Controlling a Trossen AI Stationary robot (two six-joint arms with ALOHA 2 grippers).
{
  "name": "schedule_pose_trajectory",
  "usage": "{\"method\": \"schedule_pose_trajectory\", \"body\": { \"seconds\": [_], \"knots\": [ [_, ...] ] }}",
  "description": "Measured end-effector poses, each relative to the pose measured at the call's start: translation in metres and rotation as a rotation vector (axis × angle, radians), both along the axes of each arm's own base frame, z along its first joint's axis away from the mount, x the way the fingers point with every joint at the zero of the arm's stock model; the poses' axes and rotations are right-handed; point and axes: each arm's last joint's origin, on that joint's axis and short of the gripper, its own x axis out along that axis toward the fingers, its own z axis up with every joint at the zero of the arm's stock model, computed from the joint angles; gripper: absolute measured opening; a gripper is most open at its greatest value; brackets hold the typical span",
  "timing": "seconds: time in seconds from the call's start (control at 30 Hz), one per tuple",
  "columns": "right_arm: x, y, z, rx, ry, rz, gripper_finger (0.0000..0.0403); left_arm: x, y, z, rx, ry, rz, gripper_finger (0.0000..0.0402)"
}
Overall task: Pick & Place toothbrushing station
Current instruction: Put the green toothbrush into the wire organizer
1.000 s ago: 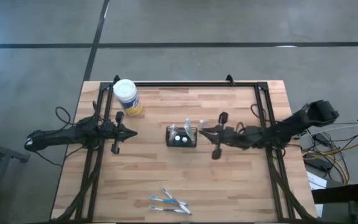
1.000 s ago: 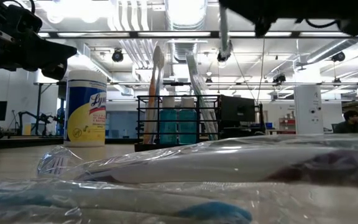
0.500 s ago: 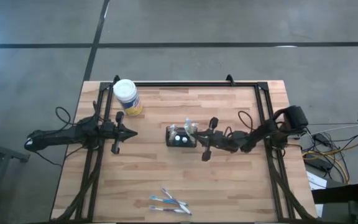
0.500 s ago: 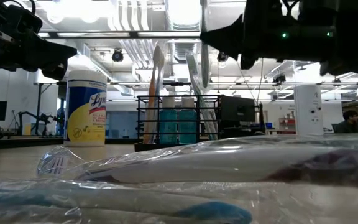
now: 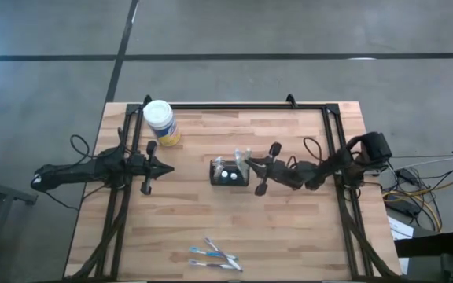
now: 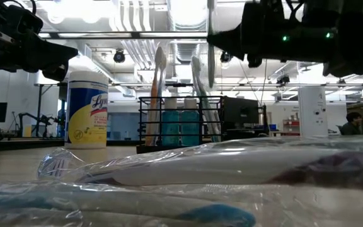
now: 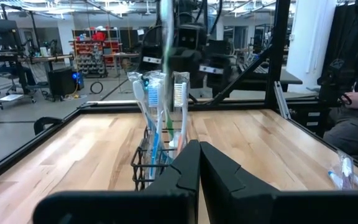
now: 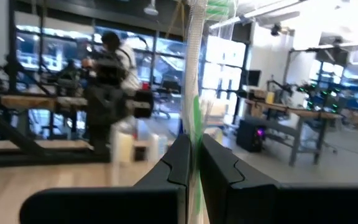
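In the middle of the high view, the right gripper (image 5: 250, 163) has edged closer and lower over the last second and now hangs just beside the caddy (image 5: 230, 173), fingers clamped on a wrapped toothbrush (image 8: 196, 74) held upright. That looks like the approach to dropping it into a compartment beside the brushes already standing there. The left gripper (image 5: 166, 167) waits left of centre, fingers together and empty. A wipes tub (image 5: 161, 122) stands upper left; spare toothbrushes (image 5: 215, 253) lie at the bottom edge, neither obstructing.
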Motion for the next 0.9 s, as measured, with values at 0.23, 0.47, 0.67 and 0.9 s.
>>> {"method": "schedule_pose_trajectory", "body": {
  "seconds": [0.23,0.47,0.67,0.9],
  "knots": [
    [-0.005,-0.009,-0.009,0.022,0.04,-0.023,0.0013,0.001,0.0,-0.001,-0.001,0.011,0.0,0.0012],
    [-0.005,-0.012,-0.01,0.034,0.045,-0.028,0.0013,0.001,0.0,-0.001,0.0,0.012,0.0,0.0012],
    [-0.003,-0.017,-0.016,0.063,0.096,-0.037,0.0013,0.001,0.0,-0.001,0.003,0.014,0.0,0.0012],
    [0.008,-0.017,-0.022,0.06,0.098,-0.041,0.0013,0.001,0.0,-0.001,0.009,0.015,0.0,0.0012]
  ]
}}
